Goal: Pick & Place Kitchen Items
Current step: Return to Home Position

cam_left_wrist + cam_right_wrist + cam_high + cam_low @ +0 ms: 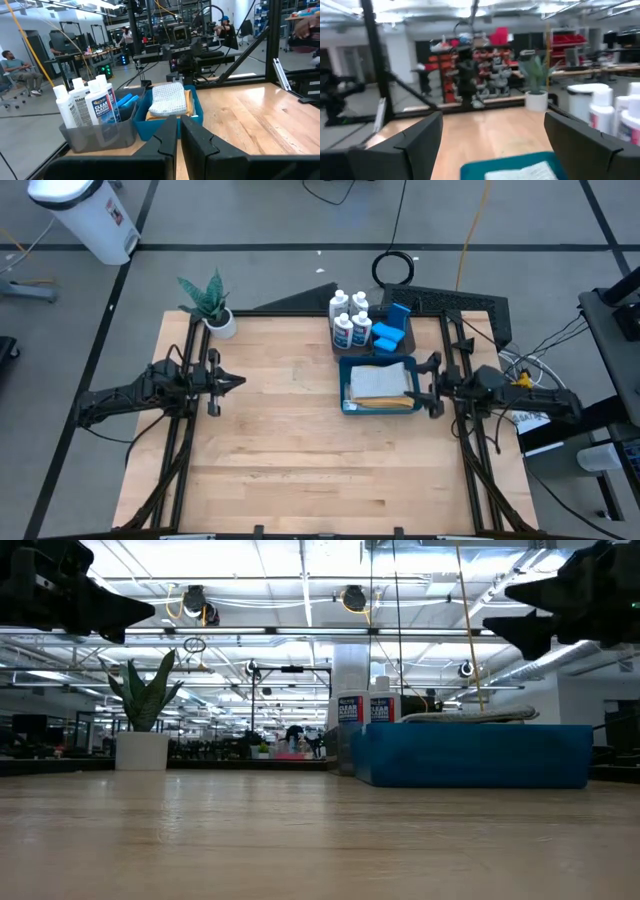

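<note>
Left gripper [238, 381]: closed, empty, over the table's left.
Right gripper [432, 385]: spread wide, empty, beside blue bin [343, 385].
Items: bottles [350, 318], sponges [393, 330] in grey tray [95, 137]; cloths [380, 385] in bin.
Advice: pull the right arm back clear of the bin rim.

Setting: a robotics laboratory in an open industrial hall. Indicators:
- A wooden table [300, 440] on a dark metal frame [172, 460] carries a left arm [130, 395] and a right arm [530, 398].
- Loose cables [395, 268] lie on a grey floor marked with tape lines [300, 248].
- The ceiling has exposed ducts [535, 665] and strip lights [300, 570].
- Racks hold red storage bins [570, 37].
- A seated person [15, 65] is among workstations.
</note>
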{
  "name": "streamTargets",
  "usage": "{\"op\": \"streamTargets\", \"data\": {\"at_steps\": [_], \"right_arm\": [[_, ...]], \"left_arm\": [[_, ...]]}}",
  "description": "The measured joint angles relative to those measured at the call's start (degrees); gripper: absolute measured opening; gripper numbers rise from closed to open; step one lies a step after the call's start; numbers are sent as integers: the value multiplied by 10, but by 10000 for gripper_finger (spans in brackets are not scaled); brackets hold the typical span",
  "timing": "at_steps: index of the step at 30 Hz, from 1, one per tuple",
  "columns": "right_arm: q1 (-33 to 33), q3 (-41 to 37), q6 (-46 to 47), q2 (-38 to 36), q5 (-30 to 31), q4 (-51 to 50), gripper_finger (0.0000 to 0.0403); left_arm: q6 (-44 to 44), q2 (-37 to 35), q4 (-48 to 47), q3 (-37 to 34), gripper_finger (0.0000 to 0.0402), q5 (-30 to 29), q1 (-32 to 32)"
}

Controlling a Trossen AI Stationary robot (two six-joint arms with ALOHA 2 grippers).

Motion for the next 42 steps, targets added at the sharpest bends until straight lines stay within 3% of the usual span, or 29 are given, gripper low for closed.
{"op": "streamTargets", "data": {"at_steps": [42], "right_arm": [[24,0,9,6,0,16,325]], "left_arm": [[0,0,0,0,26,0,0]]}}
